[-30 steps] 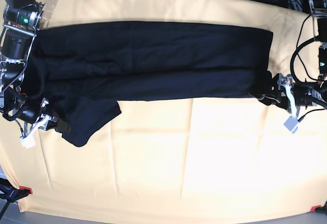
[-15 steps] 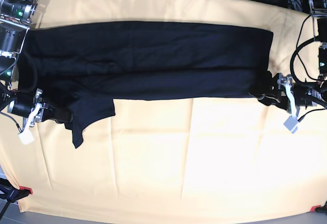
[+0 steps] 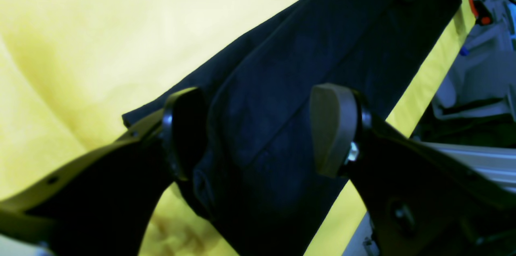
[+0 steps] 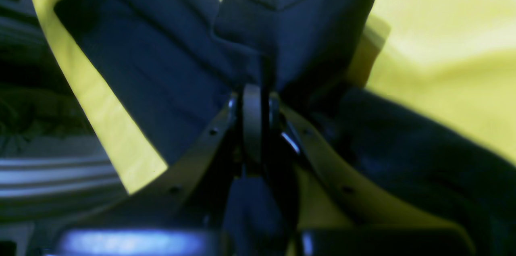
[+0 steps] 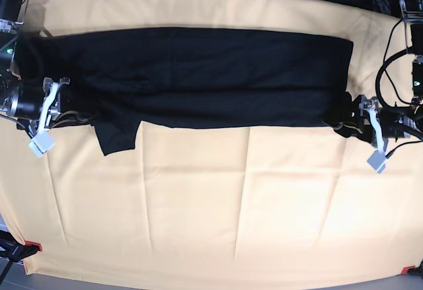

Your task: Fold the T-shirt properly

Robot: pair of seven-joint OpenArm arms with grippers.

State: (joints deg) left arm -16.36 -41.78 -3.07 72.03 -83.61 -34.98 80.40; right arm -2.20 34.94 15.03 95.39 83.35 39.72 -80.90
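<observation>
Base view, garment: the T-shirt (image 5: 192, 78) is lying as a long dark band on the yellow cloth (image 5: 218, 211), toward the far edge of the worktop; its long axis is running from the left edge to the right edge of this view.
Base view, loose part: a sleeve flap is hanging off the band's near side close to the left edge, not tucked in.
Base view, arms: the right gripper (image 5: 56, 108) is sitting at the band's left end and the left gripper (image 5: 347, 119) at its right end, only the right one holding the fabric; each arm is nearest its own end.
Base view, key relation: the garment is stretching away from each gripper toward the other, so any fold across it is judged to need both ends carried together toward the far edge.
Left wrist view, jaws: the left gripper (image 3: 258, 131) is standing wide, fingers (image 3: 332, 127) apart, with the T-shirt (image 3: 322, 46) lying flat between and beyond them; nothing is pinched.
Left wrist view, direction: the fabric is running away from the jaws toward the upper right of the view, yellow cloth (image 3: 100, 26) on both sides.
Right wrist view, jaws: the right gripper (image 4: 258, 98) is closed tight on a raised peak of the T-shirt (image 4: 298, 22); the rest is draping down either side.
</observation>
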